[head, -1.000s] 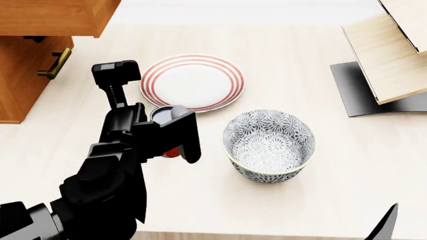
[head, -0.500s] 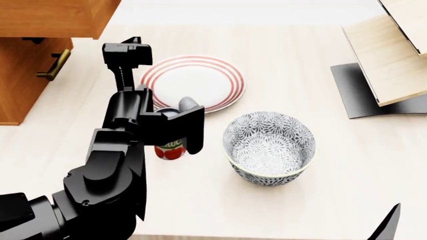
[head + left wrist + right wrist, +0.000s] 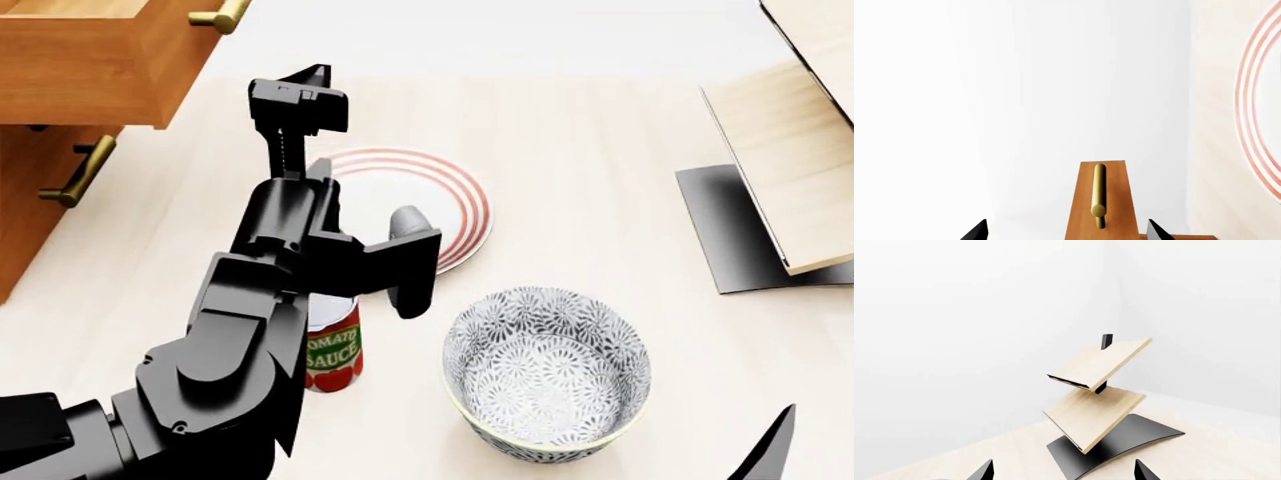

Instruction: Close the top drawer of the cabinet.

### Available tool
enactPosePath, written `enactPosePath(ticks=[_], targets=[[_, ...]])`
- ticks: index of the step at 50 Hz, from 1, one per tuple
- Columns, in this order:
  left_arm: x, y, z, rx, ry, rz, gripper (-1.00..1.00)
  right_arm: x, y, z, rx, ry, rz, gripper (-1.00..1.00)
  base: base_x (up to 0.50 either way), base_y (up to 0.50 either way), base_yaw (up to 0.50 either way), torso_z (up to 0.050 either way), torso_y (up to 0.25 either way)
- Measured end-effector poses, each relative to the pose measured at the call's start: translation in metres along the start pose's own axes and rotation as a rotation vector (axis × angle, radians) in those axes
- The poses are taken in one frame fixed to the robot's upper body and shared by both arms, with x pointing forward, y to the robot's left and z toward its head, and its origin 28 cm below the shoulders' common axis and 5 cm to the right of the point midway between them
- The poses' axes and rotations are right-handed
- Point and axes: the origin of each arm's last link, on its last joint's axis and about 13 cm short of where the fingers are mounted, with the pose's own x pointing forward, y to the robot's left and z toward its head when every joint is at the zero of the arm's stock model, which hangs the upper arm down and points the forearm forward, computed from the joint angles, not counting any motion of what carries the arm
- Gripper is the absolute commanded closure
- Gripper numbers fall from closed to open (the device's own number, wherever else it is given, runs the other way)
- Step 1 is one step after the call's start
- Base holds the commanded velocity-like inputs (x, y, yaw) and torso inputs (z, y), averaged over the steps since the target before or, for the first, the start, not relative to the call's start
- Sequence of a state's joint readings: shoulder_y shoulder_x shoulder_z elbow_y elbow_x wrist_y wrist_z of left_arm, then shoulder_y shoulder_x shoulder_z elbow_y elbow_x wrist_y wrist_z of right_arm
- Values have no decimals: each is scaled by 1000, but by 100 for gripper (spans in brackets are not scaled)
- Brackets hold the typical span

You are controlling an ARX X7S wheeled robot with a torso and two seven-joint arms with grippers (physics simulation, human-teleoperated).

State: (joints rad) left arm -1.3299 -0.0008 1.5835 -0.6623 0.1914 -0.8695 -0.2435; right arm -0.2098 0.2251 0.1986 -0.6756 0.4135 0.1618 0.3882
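- Two drawers show on the cabinet [image 3: 27, 215] at the far left of the head view: the top drawer [image 3: 100, 60] stands pulled out well past the cabinet face, its brass bar handle [image 3: 220, 15] at its front corner; the lower drawer front [image 3: 40, 170] sits flush beneath it, with a like handle [image 3: 78, 172].
- Left gripper [image 3: 300, 100]: raised on the black left arm [image 3: 254, 320], just right of the open drawer and apart from it, off the far-left edge of the plate. In the left wrist view two dark fingertips [image 3: 975, 231] stand well apart with nothing between them, and the drawer front with its handle [image 3: 1099, 195] lies ahead between them.
- Tomato sauce can [image 3: 334, 350]: upright on the table, red label, partly hidden by the arm, near the bowl's left side.
- Plate [image 3: 447, 205]: white with red rings, flat on the pale table [image 3: 601, 150], its left part covered by the arm.
- Bowl [image 3: 547, 370]: grey floral pattern, upright, nearer the camera than the plate and apart from it.
- Light-wood shelf stand [image 3: 787, 160]: tilted boards on a black base [image 3: 734, 230], at the far right; the right wrist view shows two slanted boards [image 3: 1094, 390] on a black post.
- Right gripper [image 3: 1062, 471]: only the finger points show, spread wide and holding nothing; one dark tip [image 3: 767, 450] enters the head view at bottom right.
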Motion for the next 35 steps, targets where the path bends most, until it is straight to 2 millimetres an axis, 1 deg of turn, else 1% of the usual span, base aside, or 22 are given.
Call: enactPosePath(ticks=[4,12,22,35], targets=[[0,-1,1,2,-7,0,-100,0,0,0,-3,0,1,-100,230,0,0,0,0],[-1,-4,0,5,-3,-11,-100,0,0,0,-7,-4,4,-100,494,0,0,0,0],[-1,-7,-4,5,32,-33,-100,0,-1,0,0,-2,0,-100,14,0,0,0,0],[-2,-10,-6,5,56,-57,-100,0,0,0,-21,10,6,-100,491,0,0,0,0]])
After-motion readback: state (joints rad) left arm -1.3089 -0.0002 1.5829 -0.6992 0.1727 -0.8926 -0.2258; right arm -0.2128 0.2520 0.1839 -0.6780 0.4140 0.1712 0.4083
